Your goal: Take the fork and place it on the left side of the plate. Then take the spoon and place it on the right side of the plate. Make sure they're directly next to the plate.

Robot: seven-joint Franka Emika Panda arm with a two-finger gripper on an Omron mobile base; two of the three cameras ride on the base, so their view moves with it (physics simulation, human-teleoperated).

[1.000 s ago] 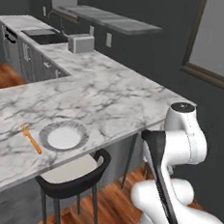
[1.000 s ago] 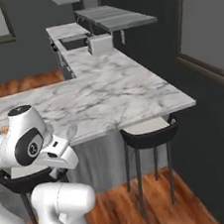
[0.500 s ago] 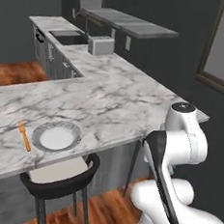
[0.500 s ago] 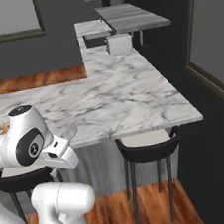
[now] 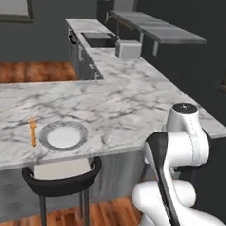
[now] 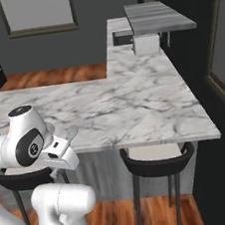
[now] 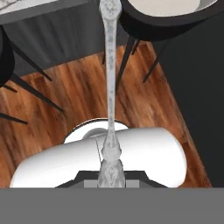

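Spoon juts lengthwise from the closed pincer, handle clamped.

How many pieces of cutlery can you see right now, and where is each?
2. The slim orange fork lies on the marble counter, just left of the round grey-rimmed plate. The silvery-grey metal spoon is gripped in the gripper, out over the wooden floor.

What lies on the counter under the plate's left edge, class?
Nothing under it: the fork lies on the counter beside the plate, left of its rim. Whatever the plate covers is hidden.
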